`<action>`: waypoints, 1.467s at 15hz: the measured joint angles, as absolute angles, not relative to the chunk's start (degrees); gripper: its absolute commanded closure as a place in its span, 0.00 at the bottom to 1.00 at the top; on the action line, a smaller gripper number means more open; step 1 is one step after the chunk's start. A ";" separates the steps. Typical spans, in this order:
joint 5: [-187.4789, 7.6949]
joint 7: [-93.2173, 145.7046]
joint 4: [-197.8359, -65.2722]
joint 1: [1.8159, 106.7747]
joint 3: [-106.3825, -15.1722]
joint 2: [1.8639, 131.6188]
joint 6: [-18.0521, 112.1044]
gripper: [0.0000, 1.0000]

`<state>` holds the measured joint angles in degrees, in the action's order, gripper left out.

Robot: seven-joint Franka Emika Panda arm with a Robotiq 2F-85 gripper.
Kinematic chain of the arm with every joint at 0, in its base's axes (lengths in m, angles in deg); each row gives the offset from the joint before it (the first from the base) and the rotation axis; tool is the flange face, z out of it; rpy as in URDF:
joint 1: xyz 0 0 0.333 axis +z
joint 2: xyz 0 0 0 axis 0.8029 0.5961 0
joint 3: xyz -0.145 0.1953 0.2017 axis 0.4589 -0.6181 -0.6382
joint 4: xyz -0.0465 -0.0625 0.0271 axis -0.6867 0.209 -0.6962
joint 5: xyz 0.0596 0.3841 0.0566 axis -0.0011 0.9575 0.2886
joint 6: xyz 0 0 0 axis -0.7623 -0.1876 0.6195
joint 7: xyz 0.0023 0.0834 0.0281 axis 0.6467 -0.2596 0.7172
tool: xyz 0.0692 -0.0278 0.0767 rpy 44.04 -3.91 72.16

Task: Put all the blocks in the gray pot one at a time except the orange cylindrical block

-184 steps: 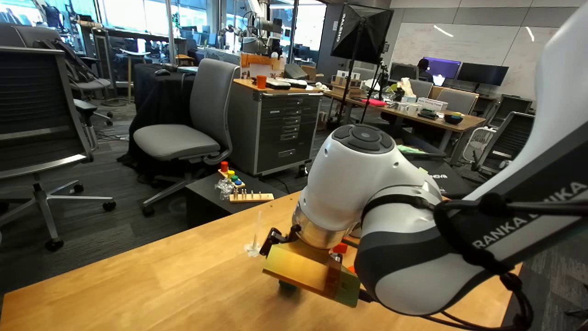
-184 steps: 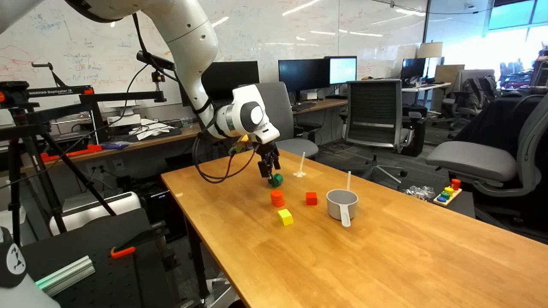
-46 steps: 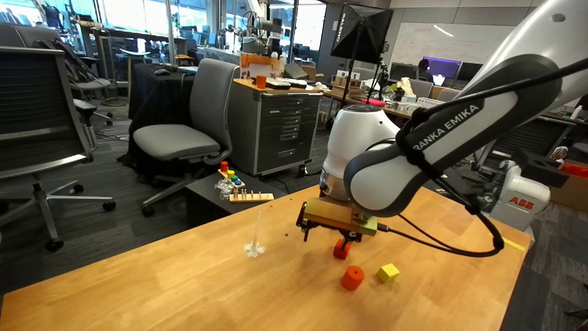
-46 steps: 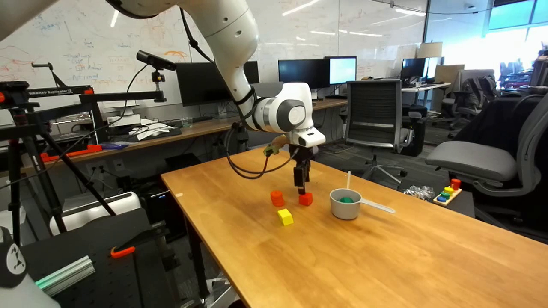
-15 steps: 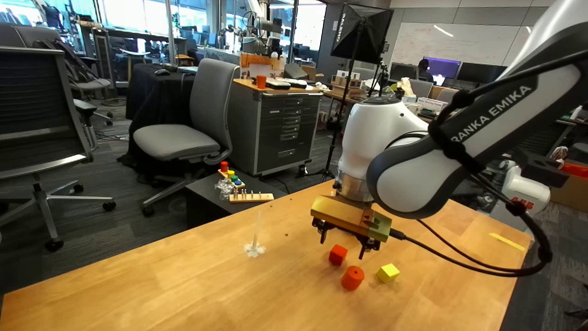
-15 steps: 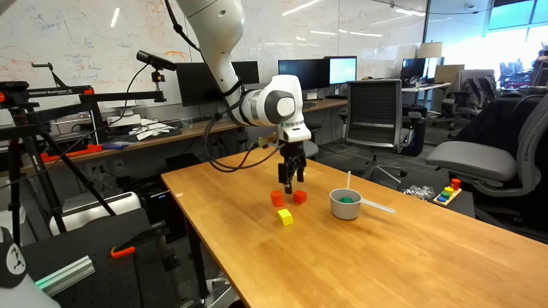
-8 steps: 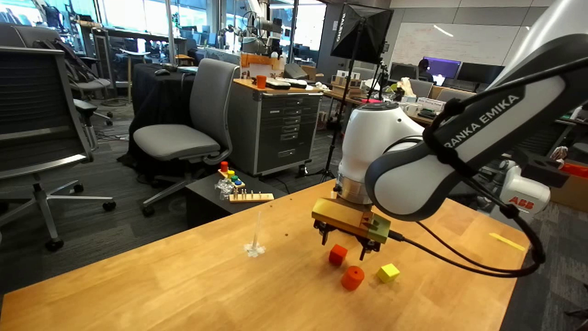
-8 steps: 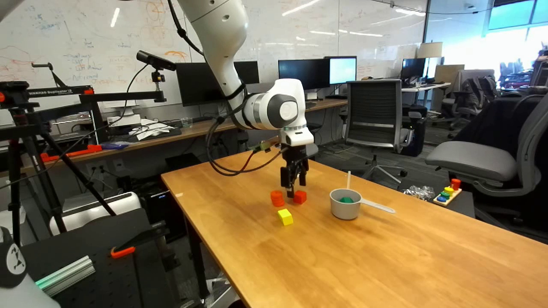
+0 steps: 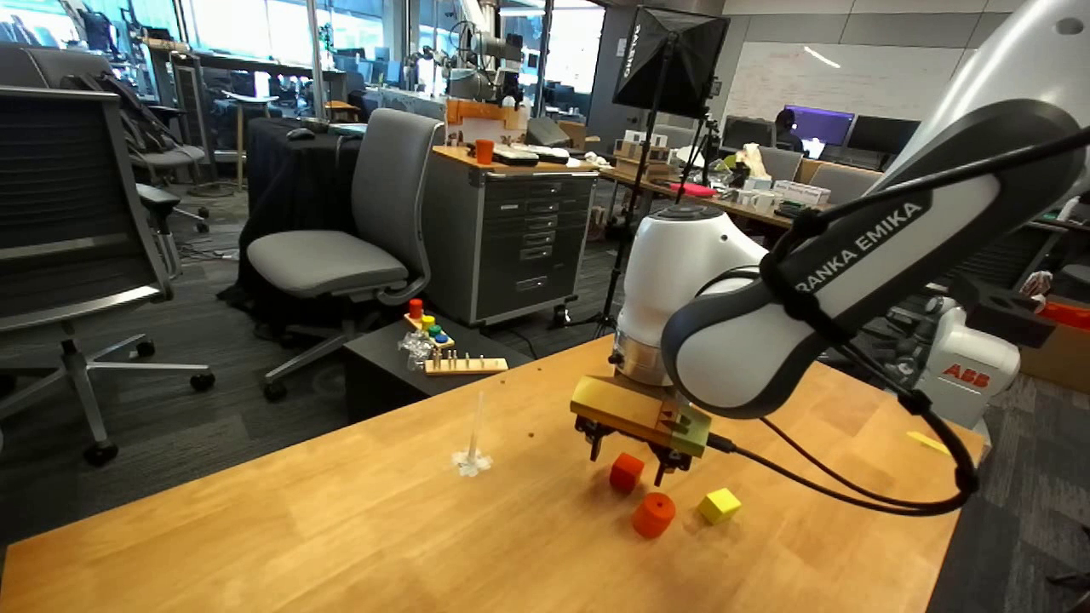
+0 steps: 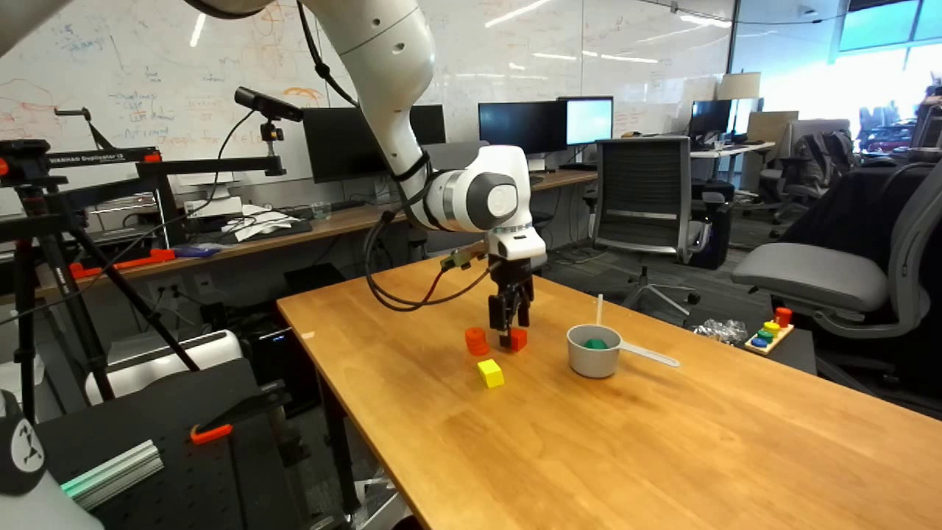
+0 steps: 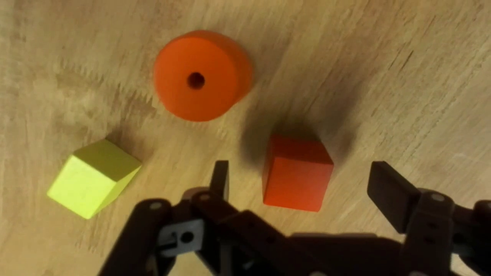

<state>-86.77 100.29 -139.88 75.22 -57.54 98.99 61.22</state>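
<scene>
You're lowering the gripper [image 11: 300, 179] over the red block [image 11: 297, 184], jaws wide, holding nothing; that's likely going in the gray pot [image 10: 593, 362] next.

All views share the table [image 10: 625, 442], the wrist view from close above.

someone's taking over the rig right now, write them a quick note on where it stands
Gripper: open, jaws on either side of the red block in the wrist view, a gap showing on both sides; nothing held.
Things: pot on the table, handle pointing away from the loose blocks; red block, yellow block and orange block also on the table.
Done: green block is in the pot.
To do: red block, likely next, and yellow block, one at a time. Orange block stays out.
</scene>
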 measured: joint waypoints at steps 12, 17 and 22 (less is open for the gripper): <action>-87.95 97.19 -134.96 75.52 -58.14 100.21 61.28 0.87; -91.71 97.20 -136.74 76.29 -56.08 94.47 61.28 0.87; -95.46 97.58 -144.52 76.10 -51.81 86.85 61.69 0.87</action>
<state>-95.46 97.58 -144.52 76.10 -51.81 86.85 61.69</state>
